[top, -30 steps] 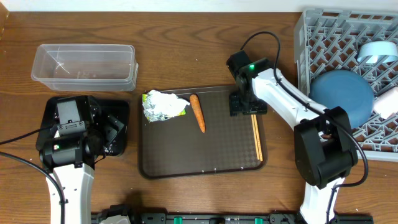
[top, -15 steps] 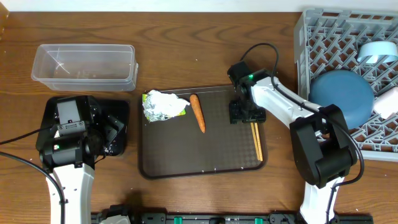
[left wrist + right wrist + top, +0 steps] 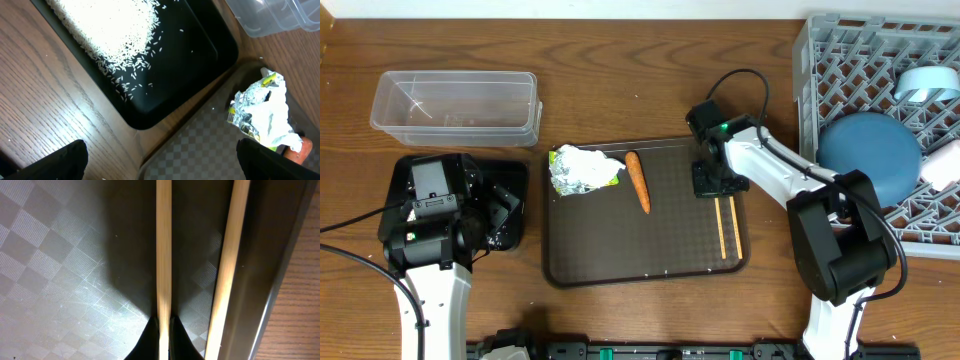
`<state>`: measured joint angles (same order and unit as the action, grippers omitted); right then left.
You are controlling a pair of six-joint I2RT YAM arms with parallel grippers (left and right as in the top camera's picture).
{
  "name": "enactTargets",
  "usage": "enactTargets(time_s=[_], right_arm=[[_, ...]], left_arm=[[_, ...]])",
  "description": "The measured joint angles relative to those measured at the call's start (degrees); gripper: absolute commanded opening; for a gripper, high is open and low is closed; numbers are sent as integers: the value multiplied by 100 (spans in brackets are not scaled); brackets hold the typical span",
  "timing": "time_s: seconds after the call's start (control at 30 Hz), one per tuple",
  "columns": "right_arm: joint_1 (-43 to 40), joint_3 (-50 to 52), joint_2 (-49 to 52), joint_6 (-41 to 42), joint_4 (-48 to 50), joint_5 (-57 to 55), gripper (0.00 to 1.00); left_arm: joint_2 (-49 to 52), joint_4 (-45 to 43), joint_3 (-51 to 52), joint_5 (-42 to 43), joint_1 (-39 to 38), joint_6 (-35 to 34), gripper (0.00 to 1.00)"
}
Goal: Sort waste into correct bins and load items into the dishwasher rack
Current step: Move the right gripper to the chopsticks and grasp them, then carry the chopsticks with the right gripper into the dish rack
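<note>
My right gripper (image 3: 164, 322) is shut on the left chopstick (image 3: 163, 245) of the pair; the other chopstick (image 3: 227, 270) lies free beside it along the brown tray's right rim. From overhead the gripper (image 3: 713, 180) sits at the far ends of both chopsticks (image 3: 727, 227). A crumpled wrapper (image 3: 582, 170) and a carrot (image 3: 638, 182) lie on the tray's far left. My left gripper (image 3: 160, 160) stands open over the black tray (image 3: 190, 50), which holds rice (image 3: 110, 25).
The brown serving tray (image 3: 620, 250) lies mid-table. A clear tub (image 3: 455, 105) stands at the back left, with the black tray (image 3: 515, 175) in front of it. The grey rack (image 3: 820, 60) at the right holds a dark-blue bowl (image 3: 870, 155), a light-blue cup (image 3: 925, 82) and a small bowl (image 3: 945, 165).
My right gripper moved a little toward the front along the chopsticks and shut on the left one. The two chopsticks now lie slightly apart. The left arm has stayed still.
</note>
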<state>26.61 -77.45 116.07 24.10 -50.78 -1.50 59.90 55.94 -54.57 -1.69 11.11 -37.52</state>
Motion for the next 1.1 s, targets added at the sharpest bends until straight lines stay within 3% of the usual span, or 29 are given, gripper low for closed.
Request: enactTargets(time_s=[0.23, 0.4, 0.63, 0.83, 1.1], right_arm=[[-2, -203, 2, -13, -433, 168, 1], [-195, -1073, -90, -214, -857, 256, 1], [-1547, -2828, -890, -866, -1104, 256, 1], [-2752, -3171, -1143, -1460, -490, 214, 1], [-3235, -3161, -699, -1685, 422, 219, 1]], left_arm=[[0, 0, 0, 0, 0, 0, 98], [0, 2, 0, 0, 0, 0, 98], [0, 0, 0, 0, 4, 0, 98], [0, 0, 0, 0, 4, 0, 98], [0, 0, 0, 0, 4, 0, 98]])
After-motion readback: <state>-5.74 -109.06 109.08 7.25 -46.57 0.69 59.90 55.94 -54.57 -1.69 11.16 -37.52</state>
